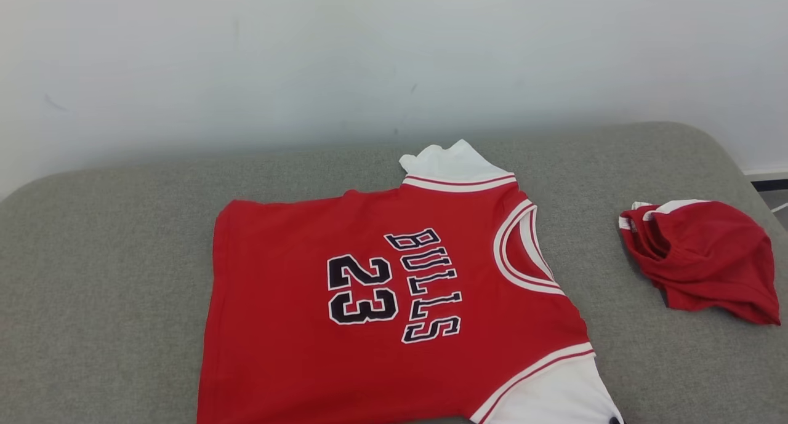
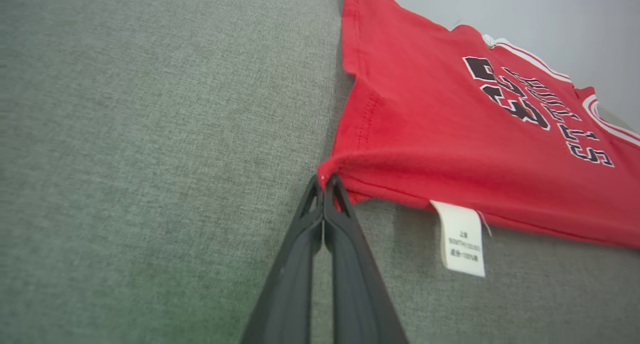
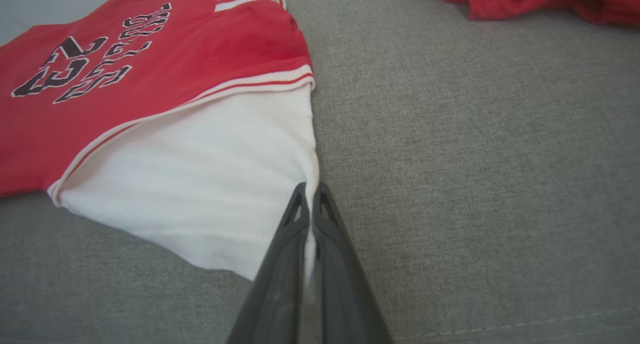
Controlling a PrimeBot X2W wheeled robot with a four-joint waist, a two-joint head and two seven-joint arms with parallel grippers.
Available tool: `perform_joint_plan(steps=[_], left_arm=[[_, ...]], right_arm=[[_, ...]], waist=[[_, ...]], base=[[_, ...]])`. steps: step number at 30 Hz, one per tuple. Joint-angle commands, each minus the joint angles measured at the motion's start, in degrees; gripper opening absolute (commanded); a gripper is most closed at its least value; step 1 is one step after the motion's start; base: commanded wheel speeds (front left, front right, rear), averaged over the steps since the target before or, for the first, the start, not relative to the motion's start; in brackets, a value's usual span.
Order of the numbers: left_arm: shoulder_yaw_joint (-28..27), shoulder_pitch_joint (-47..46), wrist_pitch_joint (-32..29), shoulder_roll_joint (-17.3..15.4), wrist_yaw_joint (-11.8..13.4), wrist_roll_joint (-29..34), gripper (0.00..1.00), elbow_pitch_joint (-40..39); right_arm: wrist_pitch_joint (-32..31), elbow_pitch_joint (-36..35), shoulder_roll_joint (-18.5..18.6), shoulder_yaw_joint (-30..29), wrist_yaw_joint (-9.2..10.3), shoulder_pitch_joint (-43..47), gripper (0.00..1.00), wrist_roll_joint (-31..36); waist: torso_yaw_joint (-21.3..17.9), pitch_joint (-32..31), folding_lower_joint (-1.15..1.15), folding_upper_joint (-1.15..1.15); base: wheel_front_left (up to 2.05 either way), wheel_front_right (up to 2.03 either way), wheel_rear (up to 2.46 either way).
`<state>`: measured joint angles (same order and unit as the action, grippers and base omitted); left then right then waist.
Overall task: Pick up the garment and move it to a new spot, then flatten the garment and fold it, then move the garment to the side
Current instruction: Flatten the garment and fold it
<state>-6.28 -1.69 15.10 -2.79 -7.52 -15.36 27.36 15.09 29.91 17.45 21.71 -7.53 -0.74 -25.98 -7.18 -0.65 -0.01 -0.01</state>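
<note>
On the grey cushion (image 1: 92,258), with your left gripper (image 2: 325,180) pinching the jersey (image 2: 440,114) hem and right gripper (image 3: 310,188) pinching its white sleeve (image 3: 200,184), pull evenly taut.

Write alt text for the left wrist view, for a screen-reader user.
The left gripper, its two dark fingers closed together, pinches a hem corner of a red jersey lying on a grey upholstered surface. The jersey, printed BULLS 23, spreads toward the upper right, and a white care label hangs from its near edge.
</note>
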Motion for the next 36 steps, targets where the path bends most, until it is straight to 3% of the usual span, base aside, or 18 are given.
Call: perform_joint_plan(steps=[1, 18, 27, 36], left_arm=[[-0.44, 1.75, 0.05, -0.25, 0.11, -0.24, 0.00, 0.41], [-2.18, 5.57, 0.05, -0.31, 0.10, -0.34, 0.00, 2.44], [-1.65, 3.18, 0.05, -0.22, 0.09, 1.02, 0.00, -5.78], [-1.72, -1.46, 0.05, -0.21, 0.08, 2.76, 0.00, -9.75]], right_arm=[[0.02, 0.20, 0.72, 0.28, 0.09, 1.18, 0.00, -0.42], [0.02, 0.73, 2.69, 5.64, 0.09, 4.90, 0.00, -2.38], [0.02, -5.57, 1.84, 1.48, 0.09, 0.58, 0.00, 0.56], [0.02, -6.92, 0.55, 0.26, 0.09, -7.33, 0.00, 1.30]], waist=[[-0.13, -0.81, 0.01, 0.01], [-0.52, -3.18, 0.01, 0.01], [-0.02, -0.92, 0.01, 0.01], [1.28, 1.69, 0.01, 0.01]], base=[[0.00, 0.00, 0.00], [0.00, 0.00, 0.00], [0.00, 0.00, 0.00], [0.00, 0.00, 0.00]])
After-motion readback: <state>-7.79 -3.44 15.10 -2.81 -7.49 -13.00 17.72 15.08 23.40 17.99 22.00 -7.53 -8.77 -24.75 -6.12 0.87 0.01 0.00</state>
